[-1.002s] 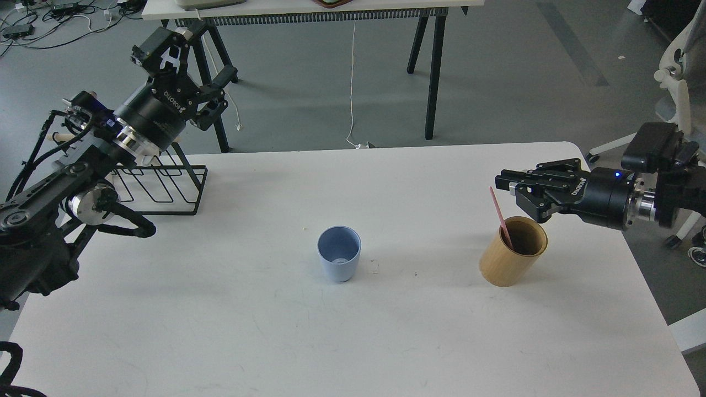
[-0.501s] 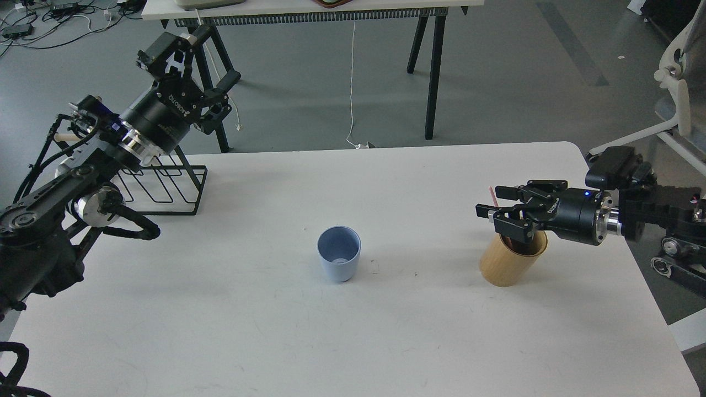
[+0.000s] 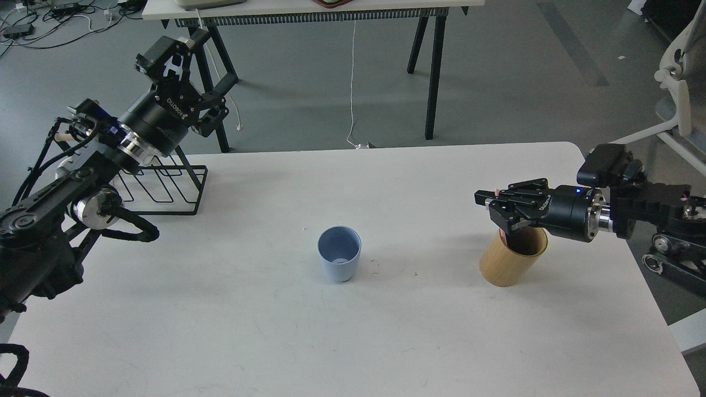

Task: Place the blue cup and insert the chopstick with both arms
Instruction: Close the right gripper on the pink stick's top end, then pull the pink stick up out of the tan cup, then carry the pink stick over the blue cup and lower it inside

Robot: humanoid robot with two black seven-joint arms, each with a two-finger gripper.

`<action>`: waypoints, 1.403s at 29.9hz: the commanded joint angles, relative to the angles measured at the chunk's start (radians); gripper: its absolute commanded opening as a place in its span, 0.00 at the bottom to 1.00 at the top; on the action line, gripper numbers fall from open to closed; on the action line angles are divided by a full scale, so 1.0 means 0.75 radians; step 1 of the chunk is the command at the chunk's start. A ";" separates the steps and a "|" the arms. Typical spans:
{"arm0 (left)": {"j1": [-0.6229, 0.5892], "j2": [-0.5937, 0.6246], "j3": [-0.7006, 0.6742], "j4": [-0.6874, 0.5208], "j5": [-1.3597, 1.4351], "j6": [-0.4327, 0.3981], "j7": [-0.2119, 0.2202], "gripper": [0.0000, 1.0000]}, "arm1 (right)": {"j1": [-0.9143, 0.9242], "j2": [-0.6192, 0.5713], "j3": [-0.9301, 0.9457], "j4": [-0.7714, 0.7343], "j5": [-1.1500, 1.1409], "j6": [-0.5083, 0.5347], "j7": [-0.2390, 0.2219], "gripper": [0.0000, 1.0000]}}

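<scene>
The blue cup [image 3: 338,255] stands upright and empty at the middle of the white table [image 3: 353,331]. The pink chopstick [image 3: 503,234] stands in the tan wooden holder [image 3: 510,262] at the right; only a short piece at the holder's rim and its tip above my fingers show. My right gripper [image 3: 492,204] reaches in from the right just above the holder's mouth, with its fingers drawn together around the chopstick. My left gripper [image 3: 190,69] is open and empty, raised high at the back left, far from the cup.
A black wire rack [image 3: 165,190] stands on the table's back left corner under my left arm. Another table's black legs [image 3: 433,71] are behind the table. A white office chair [image 3: 681,71] is at the right edge.
My right gripper's fingers have closed around the chopstick above the holder after coming down from above. My left arm has barely shifted.
</scene>
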 commanded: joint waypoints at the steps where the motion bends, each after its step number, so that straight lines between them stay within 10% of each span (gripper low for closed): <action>1: 0.002 -0.002 0.000 0.000 0.000 0.000 0.000 0.87 | 0.020 -0.055 0.003 0.038 0.008 -0.009 0.000 0.01; 22: 0.004 -0.002 -0.008 0.039 -0.004 0.000 0.000 0.88 | 0.335 -0.260 0.032 0.270 0.290 -0.140 0.000 0.01; 42: 0.051 -0.041 -0.021 0.251 -0.049 0.000 0.000 0.89 | 0.429 0.419 -0.162 -0.082 0.317 -0.256 0.000 0.01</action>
